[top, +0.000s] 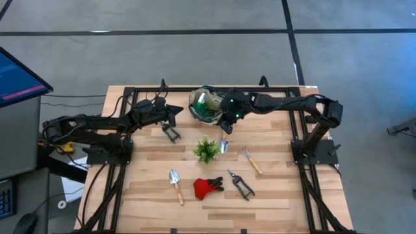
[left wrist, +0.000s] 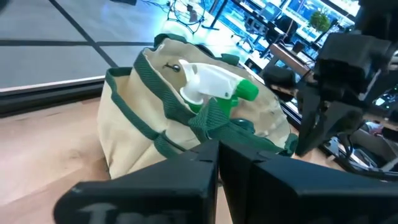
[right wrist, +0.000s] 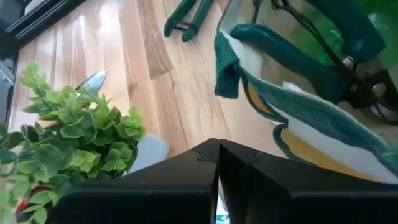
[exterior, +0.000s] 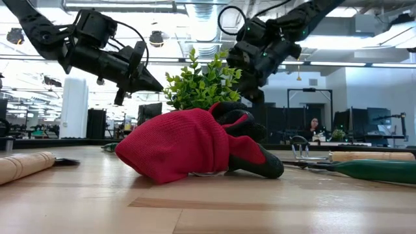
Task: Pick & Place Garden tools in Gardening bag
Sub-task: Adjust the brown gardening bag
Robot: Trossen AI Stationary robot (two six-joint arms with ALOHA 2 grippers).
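The beige gardening bag with a dark green rim stands at the far middle of the table; a green and white spray bottle lies inside it. My left gripper is shut, level, just left of the bag; its tips point at the bag's rim. My right gripper is shut, at the bag's near right side, above the table. On the table lie red gloves, two trowels, a rake and two shears. My left gripper's shut fingertips stand right at the bag's green rim strap, coming level from the table's left; I cannot tell whether they touch it.
A small leafy green plant stands in the middle of the table, between the bag and the gloves, close under my right gripper. A black frame runs along the table's edges. A monitor stands off the table at the left.
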